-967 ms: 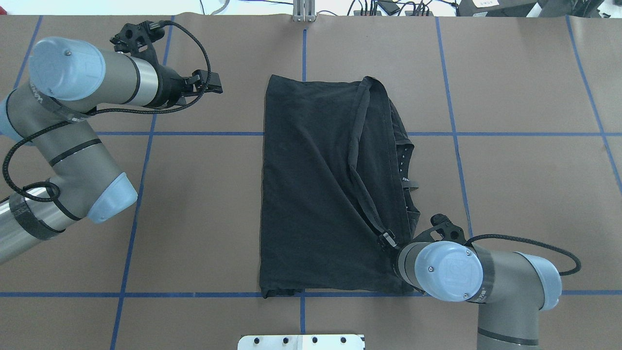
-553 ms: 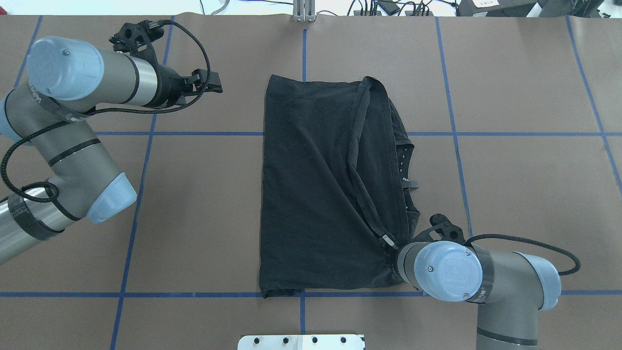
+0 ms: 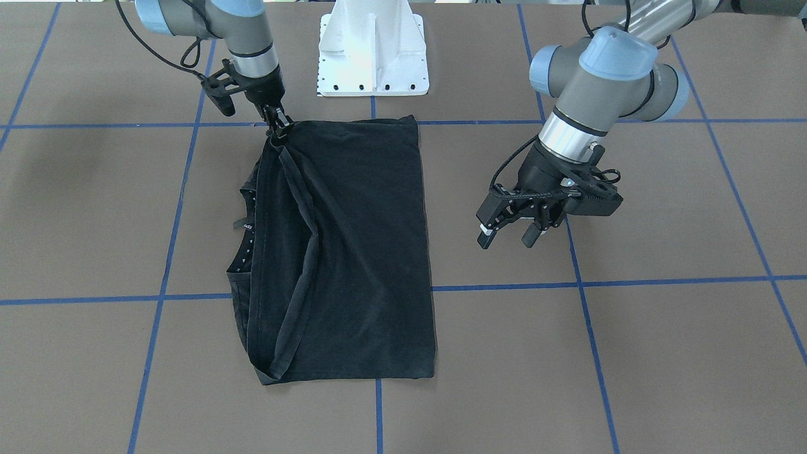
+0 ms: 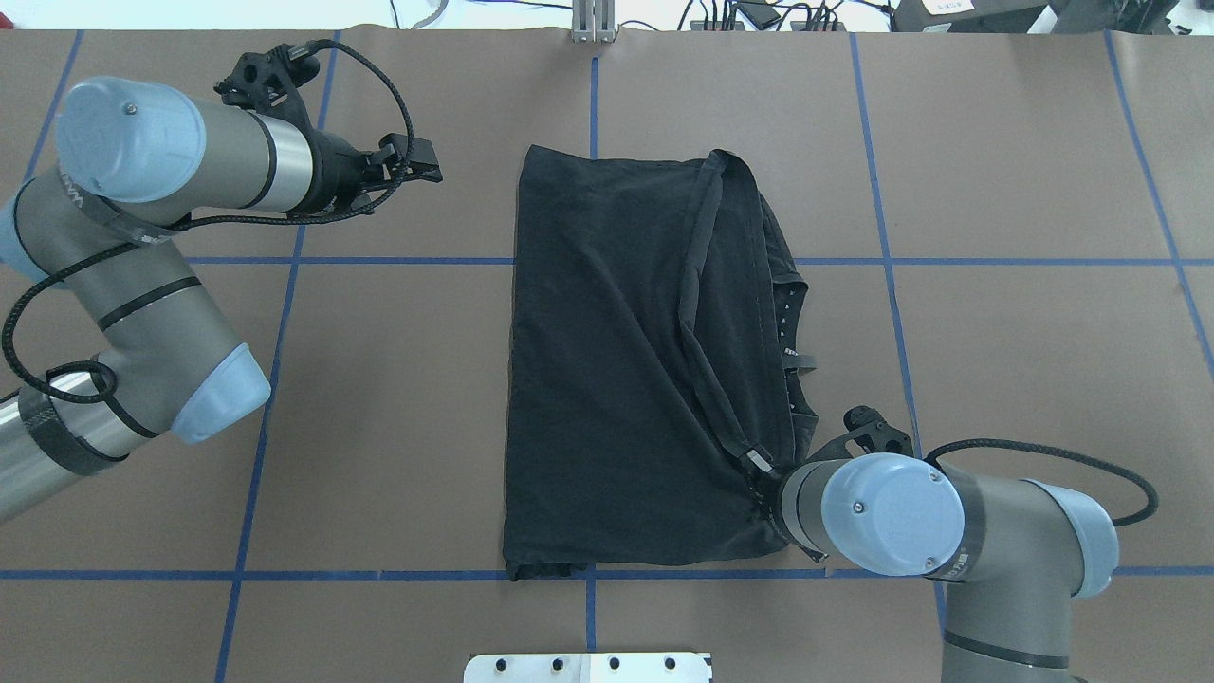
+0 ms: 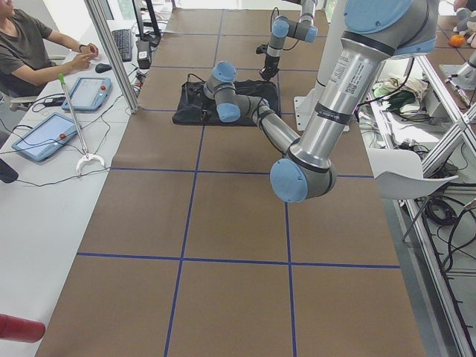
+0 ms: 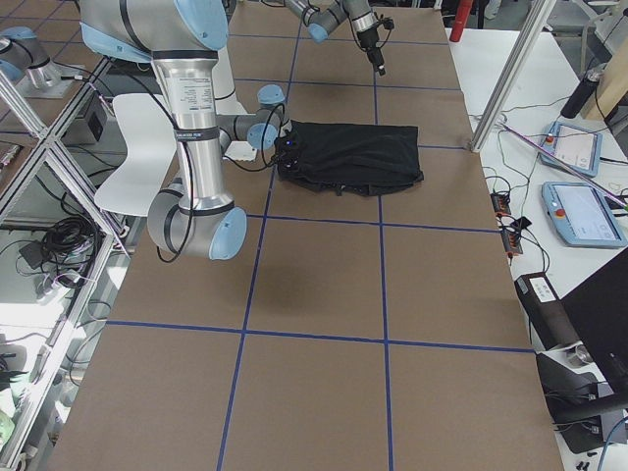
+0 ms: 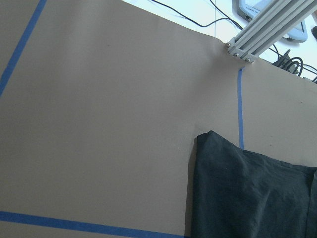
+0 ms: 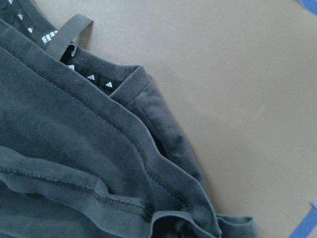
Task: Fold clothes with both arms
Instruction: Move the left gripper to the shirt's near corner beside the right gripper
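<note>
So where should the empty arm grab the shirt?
Best bet: the near corner of the shirt on the left arm's side, coming in low from the left. That edge is a flat, straight fold with bare table beside it, and the open left gripper hangs just off it. The right gripper pinches the near corner on the other side.

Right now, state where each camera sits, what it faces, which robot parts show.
Front-facing: across the table, facing the base; left arm, right arm.
Overhead: behind the base, looking down; both.
Exterior left: table's left end; left arm nearest.
Exterior right: opposite end; right arm nearest.
Left wrist: T-shirt corner; no robot parts.
Right wrist: T-shirt collar; none.
Front-facing and overhead share the whole T-shirt.
</note>
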You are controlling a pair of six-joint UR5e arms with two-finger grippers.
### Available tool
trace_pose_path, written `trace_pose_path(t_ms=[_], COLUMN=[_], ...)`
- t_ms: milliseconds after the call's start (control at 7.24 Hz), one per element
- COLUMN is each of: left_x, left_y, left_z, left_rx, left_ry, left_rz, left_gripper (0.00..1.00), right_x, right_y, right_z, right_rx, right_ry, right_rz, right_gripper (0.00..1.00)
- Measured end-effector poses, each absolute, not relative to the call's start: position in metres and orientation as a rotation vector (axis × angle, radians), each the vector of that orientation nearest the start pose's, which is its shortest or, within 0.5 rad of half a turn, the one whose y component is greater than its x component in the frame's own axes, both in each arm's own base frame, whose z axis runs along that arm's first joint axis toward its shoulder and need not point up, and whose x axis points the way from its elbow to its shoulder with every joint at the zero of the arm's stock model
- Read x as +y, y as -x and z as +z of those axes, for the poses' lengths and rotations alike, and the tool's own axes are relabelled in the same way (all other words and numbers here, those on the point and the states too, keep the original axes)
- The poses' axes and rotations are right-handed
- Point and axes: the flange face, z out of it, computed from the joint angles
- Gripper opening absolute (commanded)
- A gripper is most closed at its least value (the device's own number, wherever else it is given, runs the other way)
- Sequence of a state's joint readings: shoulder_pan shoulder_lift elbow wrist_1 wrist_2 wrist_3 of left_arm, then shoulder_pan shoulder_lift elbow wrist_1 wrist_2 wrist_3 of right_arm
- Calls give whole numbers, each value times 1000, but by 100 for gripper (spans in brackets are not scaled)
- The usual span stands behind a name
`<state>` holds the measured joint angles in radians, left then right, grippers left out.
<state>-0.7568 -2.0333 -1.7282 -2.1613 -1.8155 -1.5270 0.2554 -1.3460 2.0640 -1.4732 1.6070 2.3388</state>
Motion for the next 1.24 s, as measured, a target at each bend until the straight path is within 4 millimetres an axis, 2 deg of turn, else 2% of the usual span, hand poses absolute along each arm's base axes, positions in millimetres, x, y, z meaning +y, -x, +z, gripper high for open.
trace_pose_path(t_ms=[138,415,691,829,967,1105,1244], left_x=[-482,-376,-292,-261,-240,-226,-212], left_y=[-401,-435,-487,-512,-530,-542,-555], left_z=[249,243,251,261,269,277,284], left_rx=[1252,1329,1328,1303,1283,1265,1244], left_ry=[-218,-84,52,88,97,103,111], left_rz=[-532,-639,-704,-714,-715,-707,-692], left_gripper=[99,96,89,87,85,81,73], right_x=[-260,-256,-253,-253,-253,-253,-253], right_y=[473,464,461,461,461,461,461], right_z=[310,305,304,303,303,303,302], right_rx=[-808,-805,-804,-804,-805,-805,-805], right_ry=[259,282,300,302,303,303,303], right_rz=[948,937,928,926,925,925,925], right_gripper=[0,0,0,0,0,0,0])
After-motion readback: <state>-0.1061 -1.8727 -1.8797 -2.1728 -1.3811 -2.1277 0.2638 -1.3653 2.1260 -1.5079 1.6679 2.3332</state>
